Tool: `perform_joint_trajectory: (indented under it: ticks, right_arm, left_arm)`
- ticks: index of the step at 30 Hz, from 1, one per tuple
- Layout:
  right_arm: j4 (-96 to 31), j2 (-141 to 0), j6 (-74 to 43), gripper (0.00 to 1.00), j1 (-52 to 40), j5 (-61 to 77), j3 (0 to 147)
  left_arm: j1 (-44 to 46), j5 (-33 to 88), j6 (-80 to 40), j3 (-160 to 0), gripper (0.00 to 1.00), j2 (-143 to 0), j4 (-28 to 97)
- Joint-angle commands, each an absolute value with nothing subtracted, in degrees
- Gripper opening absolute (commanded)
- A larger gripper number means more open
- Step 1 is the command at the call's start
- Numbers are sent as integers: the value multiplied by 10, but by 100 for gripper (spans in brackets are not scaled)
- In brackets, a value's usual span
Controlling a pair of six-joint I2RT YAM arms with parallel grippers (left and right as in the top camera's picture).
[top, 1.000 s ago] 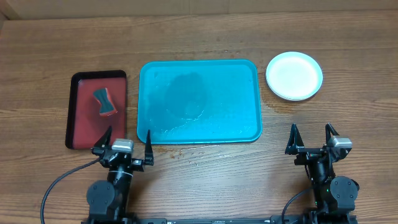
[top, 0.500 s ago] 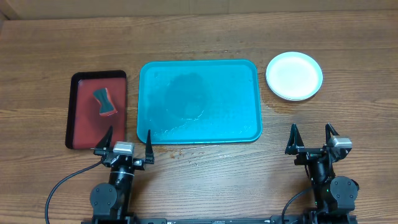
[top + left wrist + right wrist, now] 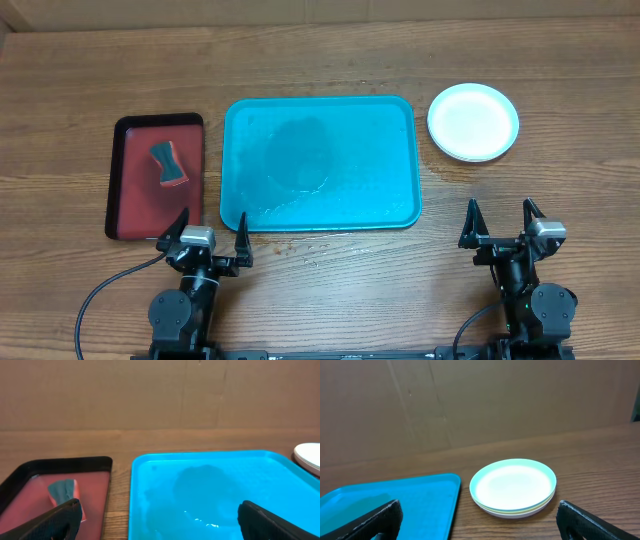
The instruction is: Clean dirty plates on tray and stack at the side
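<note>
The teal tray (image 3: pixel 400 130) lies in the middle of the table with nothing on it but a damp patch and some water drops; the left wrist view shows its wet floor (image 3: pixel 280 480). The plates (image 3: pixel 473 121) are stacked on the wood to the tray's right, mint-blue on top, yellow-green and white beneath (image 3: pixel 514 486). My left gripper (image 3: pixel 211 230) is open at the tray's near left corner (image 3: pixel 157 520). My right gripper (image 3: pixel 500 222) is open near the table's front, below the stack (image 3: pixel 477 520). Neither holds anything.
A dark red, black-rimmed tray (image 3: pixel 130 205) sits left of the teal one, with a sponge (image 3: pixel 168 165) on it, also in the left wrist view as sponge (image 3: pixel 64 494). A cardboard wall (image 3: pixel 480 400) rises behind the table.
My left gripper has edged slightly right and toward the table's front. The right arm, the plates and the tray have not moved.
</note>
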State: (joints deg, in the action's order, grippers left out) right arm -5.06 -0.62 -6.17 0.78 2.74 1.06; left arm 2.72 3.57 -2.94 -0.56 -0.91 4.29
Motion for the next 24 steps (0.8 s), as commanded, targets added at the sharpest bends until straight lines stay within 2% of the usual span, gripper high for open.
perform_joint_trajectory:
  ticks: [1,24]
  right_arm:
    - [-46,-2,-60,100,12,27,4]
    - [-46,-2,-60,100,12,27,4]
  left_arm:
    - [31,23,-47,-3,100,-2,45]
    - [31,-22,-17,-3,100,-2,45]
